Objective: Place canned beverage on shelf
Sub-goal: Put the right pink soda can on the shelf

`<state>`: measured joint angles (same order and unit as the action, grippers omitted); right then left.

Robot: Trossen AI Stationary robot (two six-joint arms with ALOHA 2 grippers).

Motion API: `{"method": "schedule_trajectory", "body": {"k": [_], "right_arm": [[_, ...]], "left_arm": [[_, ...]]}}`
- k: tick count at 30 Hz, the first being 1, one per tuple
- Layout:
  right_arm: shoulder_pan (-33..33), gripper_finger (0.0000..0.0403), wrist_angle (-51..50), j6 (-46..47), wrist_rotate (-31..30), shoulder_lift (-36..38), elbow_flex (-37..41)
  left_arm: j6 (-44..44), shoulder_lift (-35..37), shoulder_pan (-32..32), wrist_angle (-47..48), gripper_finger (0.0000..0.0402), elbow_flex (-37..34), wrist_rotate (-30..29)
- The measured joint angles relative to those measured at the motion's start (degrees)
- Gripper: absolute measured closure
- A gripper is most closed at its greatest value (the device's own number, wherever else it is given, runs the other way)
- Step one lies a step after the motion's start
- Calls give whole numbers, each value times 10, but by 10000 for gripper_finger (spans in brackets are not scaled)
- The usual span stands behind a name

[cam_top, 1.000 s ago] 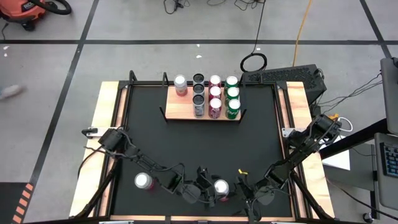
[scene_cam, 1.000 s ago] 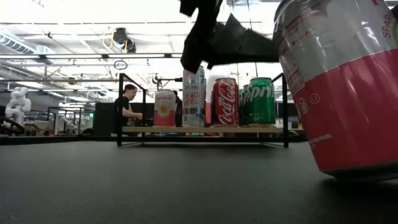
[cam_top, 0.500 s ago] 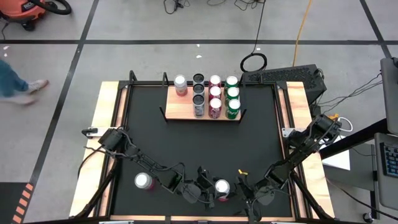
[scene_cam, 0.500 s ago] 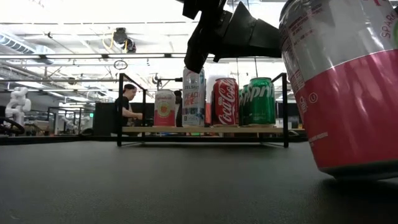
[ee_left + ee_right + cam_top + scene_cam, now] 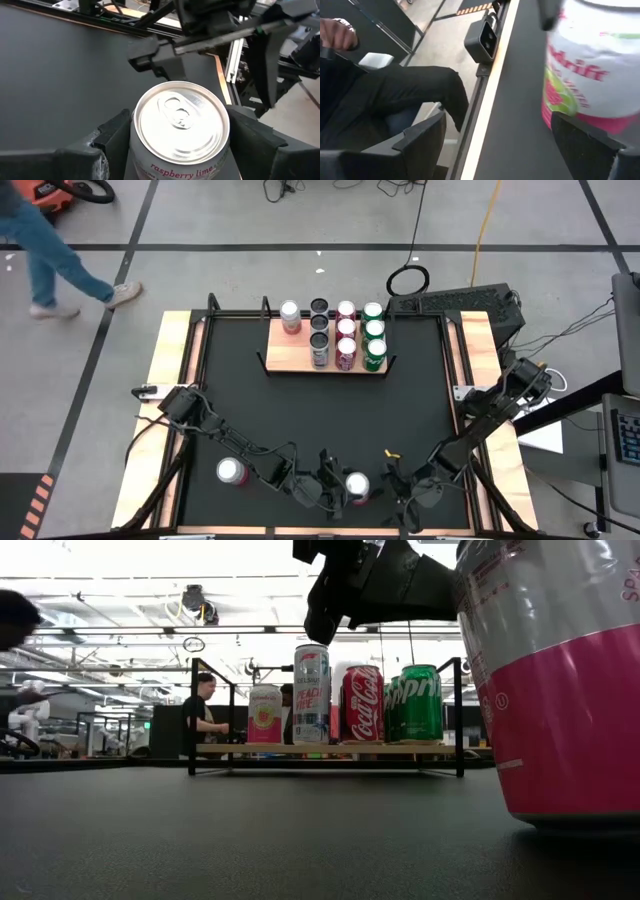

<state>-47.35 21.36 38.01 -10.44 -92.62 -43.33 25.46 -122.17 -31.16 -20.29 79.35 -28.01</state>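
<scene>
Closed since before, left tool (image 5: 175, 145) apparently grips can (image 5: 181, 117).

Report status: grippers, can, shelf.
Left gripper closed around raspberry lime can, near table edge, can on mat. Right gripper open, idle beside it. Shelf front-left spot free; second loose can left. Path clear.

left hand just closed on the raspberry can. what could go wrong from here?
1. The left hand grips the can near its rim, so it may tilt when lifted.
2. The right hand idles close beside it, so a lift could clip it.
3. The shelf has free room only in its left column.
</scene>
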Motion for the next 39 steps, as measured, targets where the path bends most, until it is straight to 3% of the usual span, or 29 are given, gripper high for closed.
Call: {"method": "schedule_trajectory", "body": {"k": [11, 25, 39], "right_arm": [[-16, 64, -83, -5, -6, 21, 0], [-41, 64, -107, 13, -162, 9, 0], [-44, 64, -135, 32, -215, 9, 0]], "left_arm": [[-53, 3, 1, 7, 135, 16, 16], [-81, 22, 20, 9, 135, 17, 51], [-108, 23, 28, -40, 135, 17, 97]]}}
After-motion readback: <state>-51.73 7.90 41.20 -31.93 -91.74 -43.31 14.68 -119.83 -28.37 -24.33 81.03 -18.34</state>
